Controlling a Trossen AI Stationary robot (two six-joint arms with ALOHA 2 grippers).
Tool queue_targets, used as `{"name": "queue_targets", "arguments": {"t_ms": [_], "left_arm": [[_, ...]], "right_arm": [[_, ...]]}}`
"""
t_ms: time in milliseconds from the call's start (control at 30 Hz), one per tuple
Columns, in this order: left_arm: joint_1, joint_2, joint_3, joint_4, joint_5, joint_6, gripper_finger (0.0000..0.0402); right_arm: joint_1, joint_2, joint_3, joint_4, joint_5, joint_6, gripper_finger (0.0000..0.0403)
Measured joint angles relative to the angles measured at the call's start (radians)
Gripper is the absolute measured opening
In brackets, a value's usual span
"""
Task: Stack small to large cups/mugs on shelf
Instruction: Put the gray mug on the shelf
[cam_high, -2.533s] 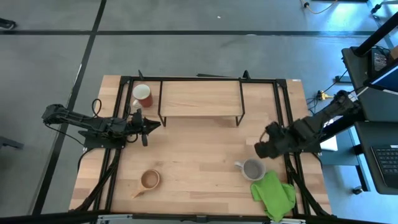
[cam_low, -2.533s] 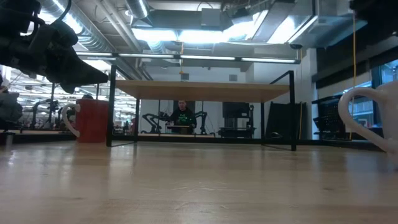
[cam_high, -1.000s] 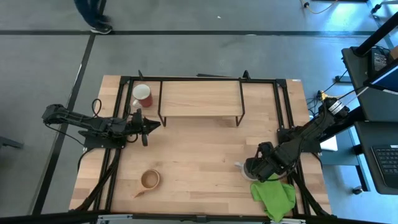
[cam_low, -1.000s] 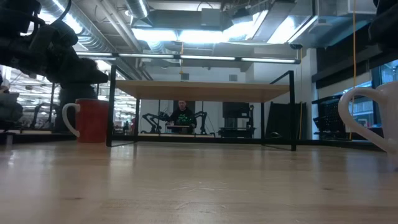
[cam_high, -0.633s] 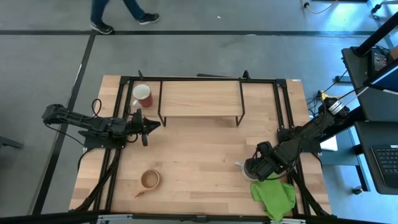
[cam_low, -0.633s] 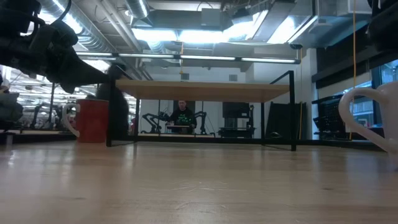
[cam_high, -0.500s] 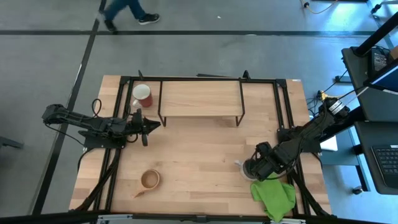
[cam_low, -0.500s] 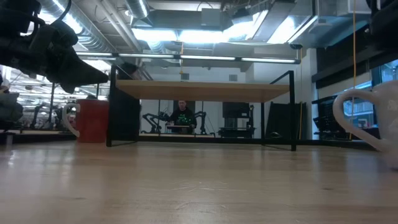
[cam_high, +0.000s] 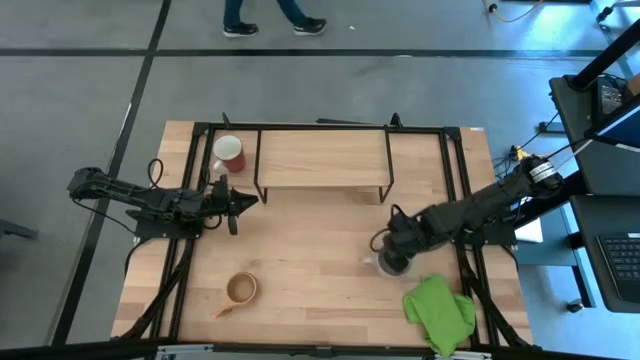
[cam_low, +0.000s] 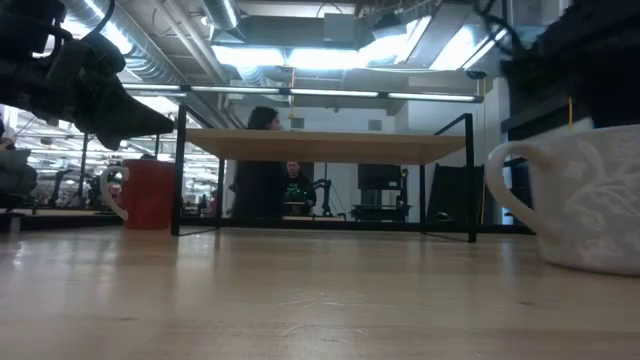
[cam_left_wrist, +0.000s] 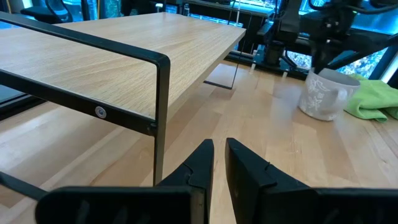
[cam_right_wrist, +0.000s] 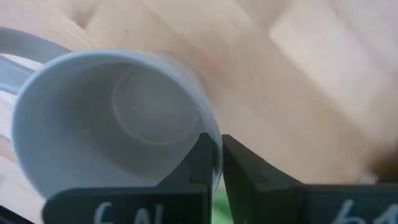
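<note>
The grey mug (cam_high: 384, 264) stands right of the table's middle, its handle (cam_low: 503, 188) toward the left; it also shows in the left wrist view (cam_left_wrist: 322, 93). My right gripper (cam_high: 388, 254) is shut on it from above. The red mug (cam_high: 229, 154) stands on its base on the table, left of the shelf (cam_high: 322, 158). The tan wooden cup (cam_high: 241, 289) stands near the front left. My left gripper (cam_high: 247, 198) is shut and empty just off the shelf's left front leg (cam_left_wrist: 161, 118). My right gripper pinches the grey mug's rim (cam_right_wrist: 209, 126) on the side away from the handle, one finger (cam_right_wrist: 200, 158) inside the mug and one (cam_right_wrist: 239, 163) outside. The fingers point down from above. The mug is upright, slightly tilted; whether its base is clear of the table I cannot tell.
A green cloth (cam_high: 438, 310) lies at the front right corner. The shelf's black legs (cam_low: 179, 175) and a black frame (cam_high: 450, 180) along the table's edges stand nearby. A person (cam_high: 268, 14) walks on the floor beyond the far edge.
My right gripper has gone toward the table's left edge and a little toward the far edge, taking the grey mug with it away from the green cloth. The person beyond the table has walked to the right.
</note>
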Motion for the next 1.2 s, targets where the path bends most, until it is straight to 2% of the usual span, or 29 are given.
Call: {"name": "queue_targets", "arguments": {"t_ms": [233, 400, 667, 900, 1200], "left_arm": [[0.000, 0.000, 0.000, 0.000, 0.000, 0.000, 0.0035], [0.000, 0.000, 0.000, 0.000, 0.000, 0.000, 0.0035], [0.000, 0.000, 0.000, 0.000, 0.000, 0.000, 0.0035], [0.000, 0.000, 0.000, 0.000, 0.000, 0.000, 0.0035], [0.000, 0.000, 0.000, 0.000, 0.000, 0.000, 0.0035]], "right_arm": [[-0.175, 0.003, -0.002, 0.122, -0.006, -0.444, 0.0025], [-0.284, 0.007, -0.004, 0.180, -0.038, -0.704, 0.0025], [-0.365, 0.048, 0.003, 0.215, -0.138, -1.054, 0.0025], [-0.372, 0.111, 0.072, 0.230, -0.158, -1.235, 0.0025], [-0.372, 0.204, 0.171, 0.231, -0.157, -1.365, 0.0025]]}}
